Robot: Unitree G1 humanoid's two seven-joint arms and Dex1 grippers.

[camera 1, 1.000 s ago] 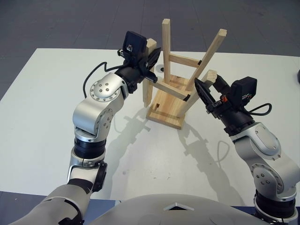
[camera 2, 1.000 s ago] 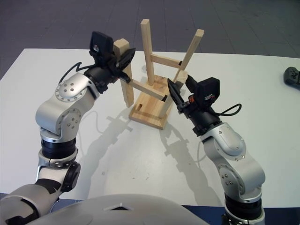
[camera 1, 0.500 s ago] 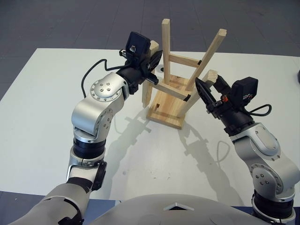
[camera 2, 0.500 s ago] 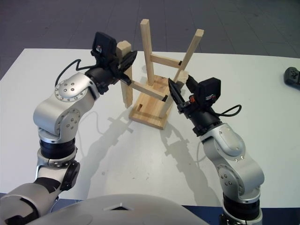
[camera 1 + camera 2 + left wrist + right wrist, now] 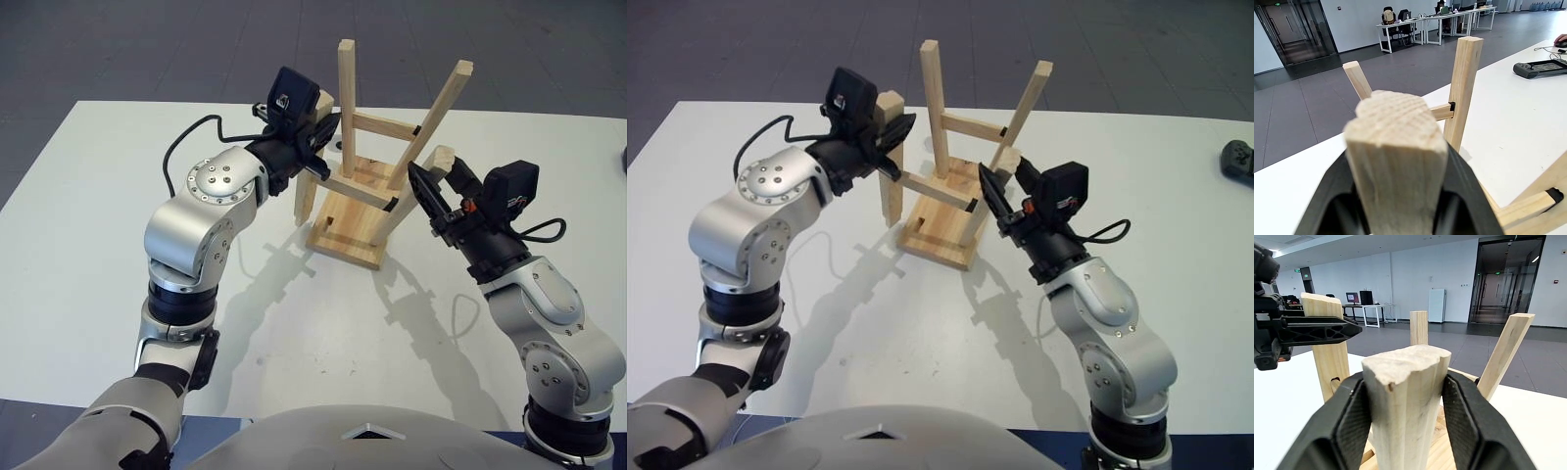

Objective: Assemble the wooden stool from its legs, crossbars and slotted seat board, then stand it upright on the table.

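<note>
Pale wood is pinched in both of your grippers. Your left gripper [image 5: 317,147] has its black fingers [image 5: 1469,205] pressed on either side of the upper end of one stool leg [image 5: 308,186], with the sawn end grain poking out past the fingertips. Your right gripper [image 5: 441,186] clamps the top of the opposite leg [image 5: 404,204] the same way, squeezing it from both sides.

Between the two sets of jaws runs a crossbar [image 5: 355,189], joining the two held legs. Below the jaws the slotted seat board [image 5: 345,240] lies on the white table [image 5: 98,196], so the stool [image 5: 942,217] stands inverted with its legs in the air. The lower end of the left-held leg sits just beside the board's near corner; you cannot tell whether it is seated in the board.

Beyond the jaws, the two farther legs [image 5: 347,88] rise higher and splay apart, linked by a second crossbar [image 5: 387,122]. Well off to the outer side of your right gripper, a dark handheld controller [image 5: 1238,157] lies near the table's edge.
</note>
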